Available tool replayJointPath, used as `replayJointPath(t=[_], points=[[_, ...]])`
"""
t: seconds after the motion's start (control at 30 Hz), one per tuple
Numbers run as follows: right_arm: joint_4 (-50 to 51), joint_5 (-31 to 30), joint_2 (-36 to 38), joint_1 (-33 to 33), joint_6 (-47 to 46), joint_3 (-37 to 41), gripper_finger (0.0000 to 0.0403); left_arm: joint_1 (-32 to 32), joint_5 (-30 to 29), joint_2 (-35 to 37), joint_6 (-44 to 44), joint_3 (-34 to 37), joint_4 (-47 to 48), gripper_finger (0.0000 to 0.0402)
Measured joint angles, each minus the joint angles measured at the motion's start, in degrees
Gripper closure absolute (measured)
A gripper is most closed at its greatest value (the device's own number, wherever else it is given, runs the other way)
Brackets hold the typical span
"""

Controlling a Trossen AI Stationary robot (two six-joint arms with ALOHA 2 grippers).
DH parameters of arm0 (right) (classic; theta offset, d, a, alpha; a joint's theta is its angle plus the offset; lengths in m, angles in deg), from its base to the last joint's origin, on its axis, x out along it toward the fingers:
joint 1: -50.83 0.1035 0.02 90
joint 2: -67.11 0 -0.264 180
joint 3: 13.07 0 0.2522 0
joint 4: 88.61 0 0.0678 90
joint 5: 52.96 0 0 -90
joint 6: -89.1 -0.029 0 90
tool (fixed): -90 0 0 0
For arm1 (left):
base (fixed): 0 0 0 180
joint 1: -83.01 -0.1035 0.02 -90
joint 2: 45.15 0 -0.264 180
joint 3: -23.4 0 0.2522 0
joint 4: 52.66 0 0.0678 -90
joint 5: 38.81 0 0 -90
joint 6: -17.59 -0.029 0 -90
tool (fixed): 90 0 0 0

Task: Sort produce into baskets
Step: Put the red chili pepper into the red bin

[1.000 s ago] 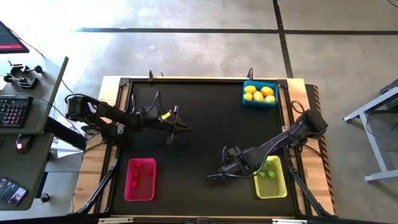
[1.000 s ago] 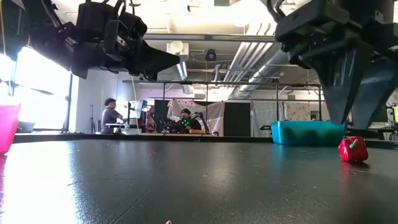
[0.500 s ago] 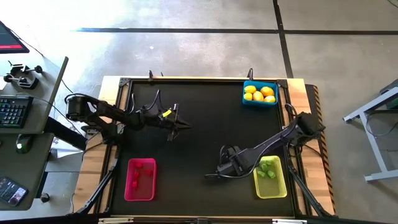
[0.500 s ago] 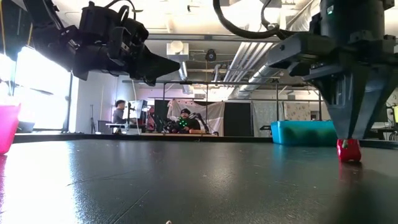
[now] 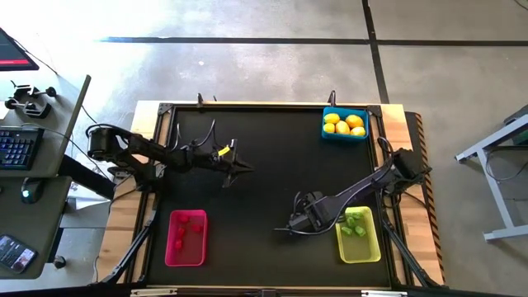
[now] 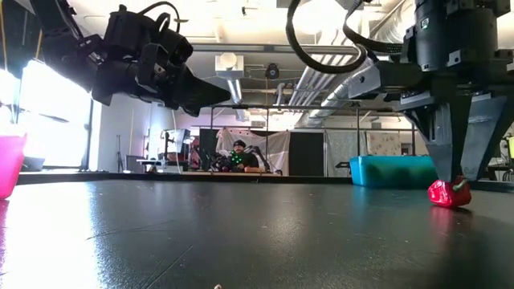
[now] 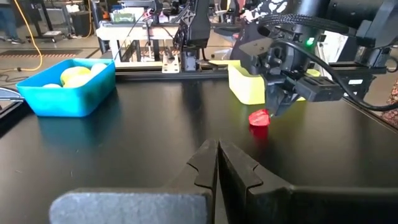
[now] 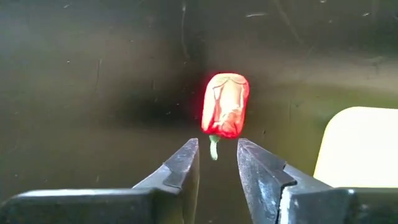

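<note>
A: Where's the red pepper [image 8: 225, 104] now?

B: On the black table [image 5: 264, 177], just beside the yellow-green basket [image 5: 360, 234]. It lies tipped on its side, its green stem toward the right gripper [image 8: 216, 155].

A: Has the gripper got it?

B: Not firmly. The jaws stand a little apart around the stem end, and the red body lies beyond the tips. From table height the tips look to touch it, but I can't tell if they pinch.

A: How would it handle?

B: I'd judge it light, smooth and hard, quick to roll or squirt out. Better to take it across the plump middle than by the thin stem.

A: And the rest?

B: The pink basket [image 5: 186, 238] already holds red bits, and the blue basket [image 5: 344, 126] holds lemons. The left gripper [image 7: 217, 163] hangs closed and empty, well apart.
</note>
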Motion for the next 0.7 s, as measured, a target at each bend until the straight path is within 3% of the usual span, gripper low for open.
replayJointPath(t=[0.33, 0.7], points=[[3.07, -0.76, 0.0, -0.24, 1.6, 0.04, 0.0299, 0.0, 0.0, 0.0, -0.03, 0.0, 1.75, 0.0401], [0.95, -2.52, -0.02, -1.55, 5.17, 0.04, 0.026, 0.0, 0.0, 0.0, 0.9, 0.0, 2.24, 0.0401]])
